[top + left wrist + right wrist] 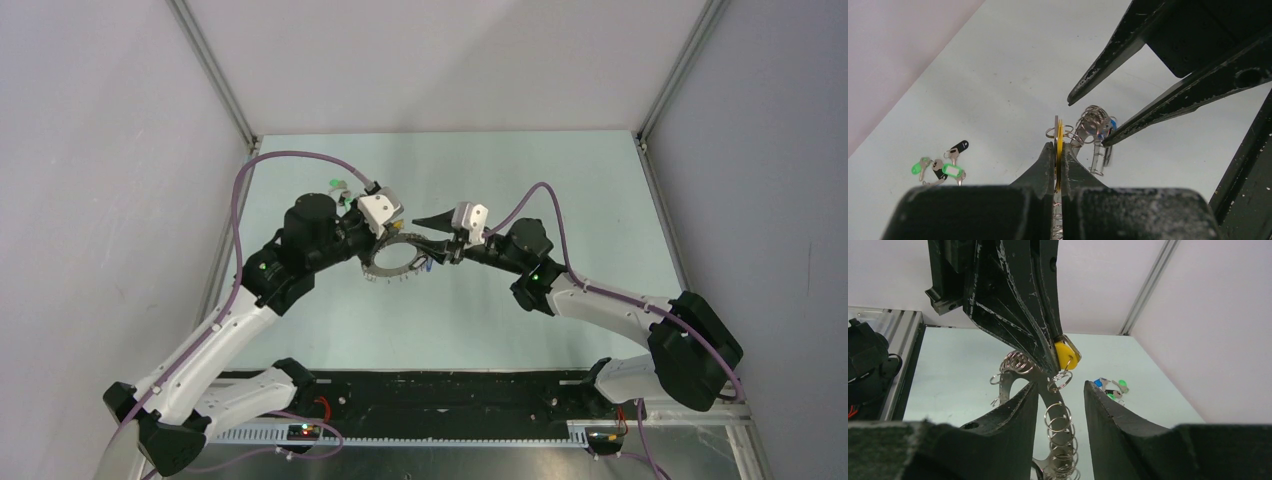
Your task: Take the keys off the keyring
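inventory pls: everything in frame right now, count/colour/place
keyring: 1, silver-grey, mid-table between both grippers, wire loops round its rim.
yellow key: 1, yellow head, at the ring's rim.
blue key: 1, blue head, among the ring's loops.
loose keys: small pile, exact count unclear; green, black and blue heads; on the table apart from the ring.
table: 1, pale green.
left gripper: 1, black, jaws shut on the yellow key.
right gripper: 1, black, jaws open just short of the ring's loops.
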Controlling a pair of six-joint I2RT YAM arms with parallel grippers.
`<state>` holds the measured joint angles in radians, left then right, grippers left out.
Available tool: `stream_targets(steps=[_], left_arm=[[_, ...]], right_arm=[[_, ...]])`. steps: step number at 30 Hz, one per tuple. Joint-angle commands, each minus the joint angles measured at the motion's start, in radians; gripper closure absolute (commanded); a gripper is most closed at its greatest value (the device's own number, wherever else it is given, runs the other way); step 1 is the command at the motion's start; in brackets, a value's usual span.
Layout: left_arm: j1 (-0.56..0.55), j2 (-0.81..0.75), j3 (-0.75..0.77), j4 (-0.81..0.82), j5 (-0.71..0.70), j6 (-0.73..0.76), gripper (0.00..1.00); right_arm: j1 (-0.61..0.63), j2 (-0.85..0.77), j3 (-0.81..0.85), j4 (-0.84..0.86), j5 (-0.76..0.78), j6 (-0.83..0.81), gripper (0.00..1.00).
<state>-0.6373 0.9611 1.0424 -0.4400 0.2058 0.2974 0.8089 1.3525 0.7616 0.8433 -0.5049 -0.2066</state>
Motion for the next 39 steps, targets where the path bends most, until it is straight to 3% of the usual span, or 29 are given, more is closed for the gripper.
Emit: stream_targets(steps=[1, 10, 19, 29, 39], left_arm=[[-0.004, -0.029, 0.001, 0.067, 0.047, 0.028, 1.0], [-0.005, -0.038, -0.006, 0.067, 0.074, 0.043, 1.0], [-0.017, -0.035, -0.021, 0.067, 0.131, 0.086, 1.0], [-0.042, -0.011, -0.02, 0.067, 0.202, 0.127, 1.0], [-0.054, 0.066, 0.081, -0.02, 0.149, 0.189, 1.0]], right_arm=[[0.004, -0.004, 0.039, -0.007, -0.005, -0.051, 0.56], [-0.014, -0.037, 0.042, -0.07, -0.022, -0.07, 0.55], [-0.095, -0.074, 0.042, -0.067, -0.188, 0.002, 0.52], [-0.157, -0.093, 0.042, -0.13, -0.246, -0.006, 0.51], [-0.183, -0.137, 0.041, -0.24, -0.245, -0.054, 0.51]])
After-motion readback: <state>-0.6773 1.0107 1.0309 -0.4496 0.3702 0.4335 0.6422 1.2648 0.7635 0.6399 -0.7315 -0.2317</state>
